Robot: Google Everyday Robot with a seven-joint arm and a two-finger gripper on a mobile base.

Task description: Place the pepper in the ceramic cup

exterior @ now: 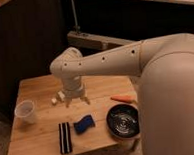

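The tool (76, 100) hangs well above the middle of the bench (41, 88), its fingers apart and holding nothing. The pepper (123, 98) lies well to its right, just behind the bowl (122, 122). The cup (25, 111) stands upright near the left edge

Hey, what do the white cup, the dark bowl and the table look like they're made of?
Ceramic cup: plain white, dull sheen, fits ceramic, though plastic is possible. Bowl: dark and glossy with ringed highlights, likely glazed ceramic or metal. Table: light wood, plank lines showing. The end effector hangs open over the table's middle, holding nothing.
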